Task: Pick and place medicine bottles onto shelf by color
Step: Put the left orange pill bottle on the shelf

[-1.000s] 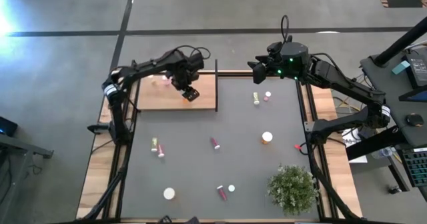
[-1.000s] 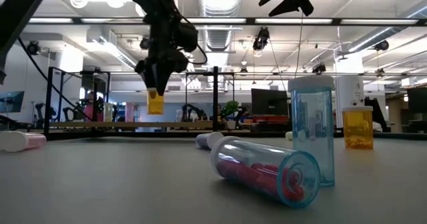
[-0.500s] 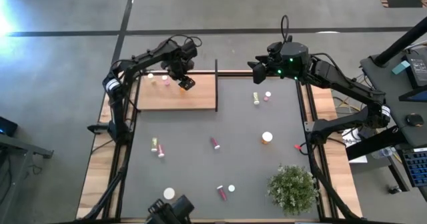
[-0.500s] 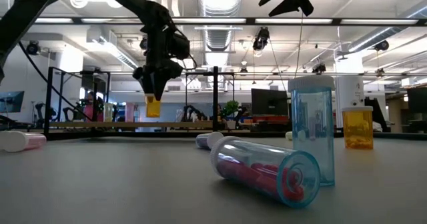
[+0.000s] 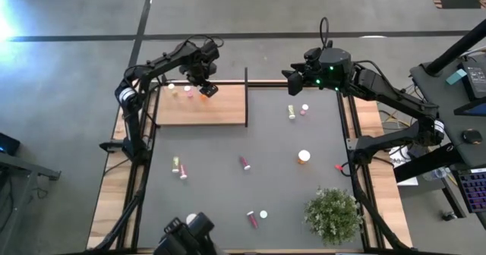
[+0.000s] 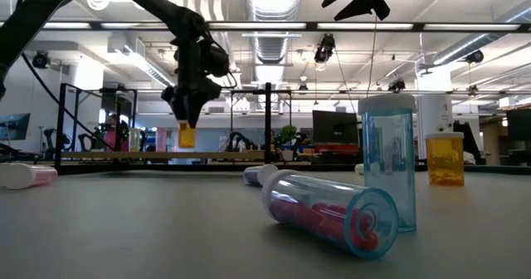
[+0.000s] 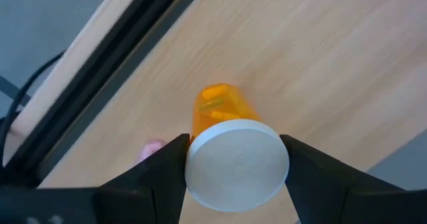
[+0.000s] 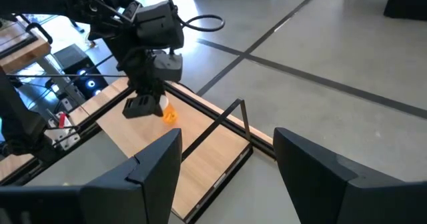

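Note:
My left gripper [image 5: 205,91] is over the far part of the light-wood shelf [image 5: 220,112] and is shut on an orange bottle [image 7: 217,107] with a white cap. It also shows in the low view [image 6: 187,117]. Two small bottles [image 5: 171,87] [image 5: 187,92] stand on the shelf's far left part. My right gripper [image 8: 227,177] is open and empty, high above the table's far edge [image 5: 292,79]. Several more bottles lie on the dark tabletop, among them an orange one [image 5: 304,157] and a pink one [image 5: 245,163]. My left gripper pinches the orange bottle's white cap [image 7: 237,161] between its two fingers [image 7: 167,171], one on each side of the cap's rim. The fingers come from above, pointing down. The bottle hangs upright below them [image 6: 187,135], just above the shelf.
A thin dark upright post [image 5: 246,96] stands at the shelf's right edge. A bushy green plant [image 5: 332,214] stands at the near right. In the low view a clear bottle of red pills [image 6: 328,212] lies near the camera. A dark object [image 5: 186,236] shows at the near edge.
My left gripper has carried the orange bottle over the shelf toward the table's far edge and a little to the left, still shut on its cap, the bottle upright. A dark object has come into view at the table's near edge.

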